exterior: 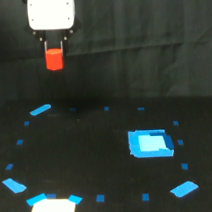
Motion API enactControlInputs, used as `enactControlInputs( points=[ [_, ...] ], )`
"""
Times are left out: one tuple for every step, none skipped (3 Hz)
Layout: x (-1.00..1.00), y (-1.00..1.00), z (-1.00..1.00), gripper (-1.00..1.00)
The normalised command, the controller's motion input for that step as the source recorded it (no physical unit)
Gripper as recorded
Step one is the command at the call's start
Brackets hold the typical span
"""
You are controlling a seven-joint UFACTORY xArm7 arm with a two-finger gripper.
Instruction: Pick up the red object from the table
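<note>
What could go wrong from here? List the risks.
1. The red object hangs mostly below the gripper, seemingly held only by its top, so it may slip out.
2. It is well above the table; a drop could send it rolling away.
3. The blurry view does not show how firmly the fingers grip.

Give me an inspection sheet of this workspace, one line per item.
Surface: the black table is dotted with small blue tape marks.
Job's things: the red object is off the table, held high in front of the dark curtain.
Clutter: a large blue square patch on the exterior view's right; a white patch at the bottom edge, identity unclear.
Grippers: the gripper is closed on the red object, below its white housing.
Cables: nothing seen.
Surroundings: dark curtain backdrop only.
</note>
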Motion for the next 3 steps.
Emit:
enactControlInputs(
  points=[
    [-0.06, -0.14, 0.22, -0.93],
    [-0.18, 0.05, -0.37, -0.98],
    [0.02, 0.14, 0.31, -1.0]
  ],
)
